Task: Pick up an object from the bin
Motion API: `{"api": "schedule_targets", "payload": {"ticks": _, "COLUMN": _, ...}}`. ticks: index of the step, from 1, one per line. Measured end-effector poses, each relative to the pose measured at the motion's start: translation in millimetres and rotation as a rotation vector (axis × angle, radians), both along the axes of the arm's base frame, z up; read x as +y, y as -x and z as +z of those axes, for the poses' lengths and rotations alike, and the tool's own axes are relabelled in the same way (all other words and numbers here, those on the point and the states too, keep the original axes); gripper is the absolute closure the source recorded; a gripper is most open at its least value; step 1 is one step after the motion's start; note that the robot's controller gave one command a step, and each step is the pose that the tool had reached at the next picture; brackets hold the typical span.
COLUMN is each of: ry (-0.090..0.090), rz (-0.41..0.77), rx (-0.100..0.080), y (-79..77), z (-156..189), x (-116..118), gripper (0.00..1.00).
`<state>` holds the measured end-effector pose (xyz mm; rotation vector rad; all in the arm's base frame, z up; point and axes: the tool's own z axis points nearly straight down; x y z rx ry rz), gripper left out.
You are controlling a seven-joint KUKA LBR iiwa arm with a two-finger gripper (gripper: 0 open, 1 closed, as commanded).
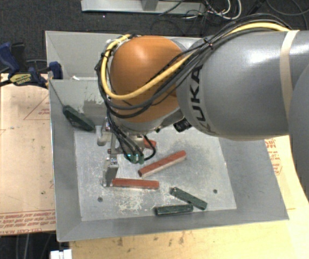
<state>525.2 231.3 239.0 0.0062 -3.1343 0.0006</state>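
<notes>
My gripper (pixel 110 178) comes down from under the arm's wrist in the left middle of the bin. Its tip stands at the left end of a reddish-brown flat bar (pixel 138 184) that lies level on the bin floor. A second reddish-brown bar (pixel 163 163) lies tilted just to the right of it, and its lower left end lies in the open. Whether the tip touches the first bar I cannot tell.
Two dark green bars (pixel 188 198) (pixel 173 210) lie near the front of the bin. Another dark green block (pixel 79 118) leans at the left wall toward the back. The arm and its orange cover hide the bin's back and right.
</notes>
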Motion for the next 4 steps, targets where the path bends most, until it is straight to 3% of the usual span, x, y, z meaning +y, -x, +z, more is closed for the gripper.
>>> {"api": "schedule_targets", "payload": {"ticks": 1, "ry": -0.001, "rz": -0.004, "rx": -0.007, "y": -2.0, "z": 4, "x": -1, "gripper": 0.0}}
{"api": "schedule_targets", "payload": {"ticks": 2, "ry": -0.003, "rz": 0.039, "rx": -0.011, "y": 7.2, "z": -64, "x": -29, "gripper": 0.0}}
{"api": "schedule_targets", "payload": {"ticks": 3, "ry": 0.0, "rz": 0.016, "rx": -0.003, "y": 34.9, "z": -81, "x": -74, "gripper": 0.0}}
{"api": "schedule_targets", "payload": {"ticks": 4, "ry": -0.002, "rz": 0.031, "rx": -0.008, "y": 17.3, "z": -79, "x": -86, "gripper": 0.0}}
